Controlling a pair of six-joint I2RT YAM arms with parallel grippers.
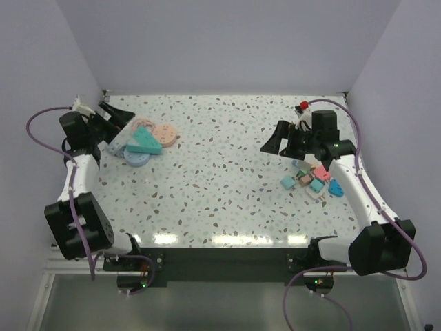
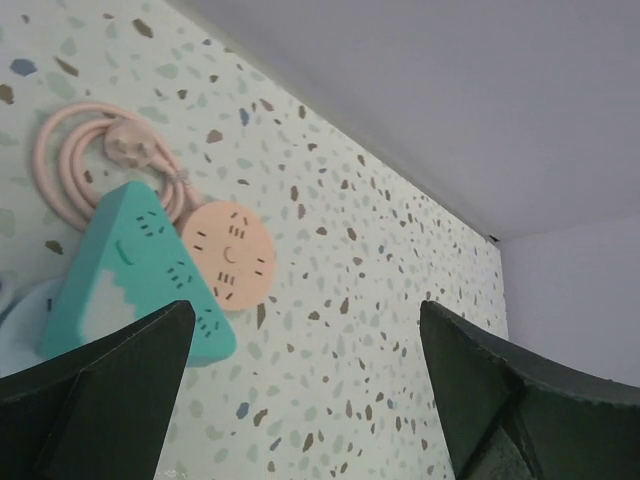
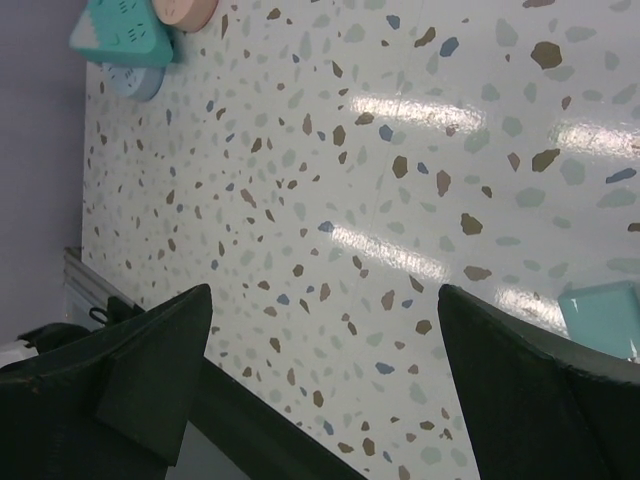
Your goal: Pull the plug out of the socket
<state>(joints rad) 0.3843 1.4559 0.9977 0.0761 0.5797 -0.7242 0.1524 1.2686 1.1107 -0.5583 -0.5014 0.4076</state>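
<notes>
A pink plug (image 2: 128, 145) lies inside its coiled pink cord (image 2: 60, 160) on the table, apart from the round pink socket (image 2: 232, 253). A teal triangular socket (image 2: 130, 265) lies beside it, partly on a pale blue round one (image 1: 136, 158). In the top view the pink socket (image 1: 164, 133) and teal socket (image 1: 145, 142) sit at the back left. My left gripper (image 2: 305, 310) hangs open just left of them (image 1: 118, 118), holding nothing. At the right, my right gripper (image 1: 272, 141) is also open and empty (image 3: 325, 295), far from the sockets.
Several small coloured adapters (image 1: 313, 179) lie in a pile under the right arm; one teal piece (image 3: 605, 310) shows in the right wrist view. Walls enclose the table at the back and both sides. The table's near edge (image 3: 250, 420) runs by the arm bases.
</notes>
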